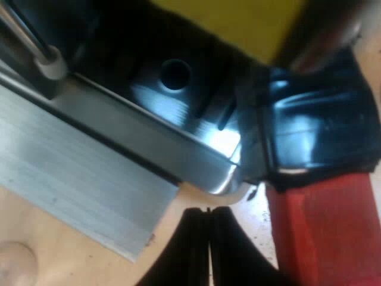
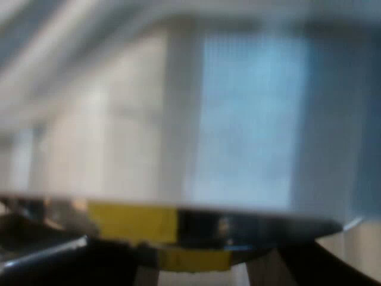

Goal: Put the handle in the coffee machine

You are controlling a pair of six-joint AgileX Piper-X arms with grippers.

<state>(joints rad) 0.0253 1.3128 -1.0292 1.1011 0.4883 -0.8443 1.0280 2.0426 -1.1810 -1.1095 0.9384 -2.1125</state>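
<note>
The espresso machine shows a dark glossy face above a bright metal edge. A ribbed metal plate lies below it on the wooden table. A black-taped red block sits right against the machine's metal corner, and its red end points away from the machine (whether the holder is locked in I cannot tell). The left gripper has its fingers pressed together on nothing, just beside the red end. The right wrist view gives a pale blurred surface above a yellow strip. The right gripper's state I cannot tell.
</note>
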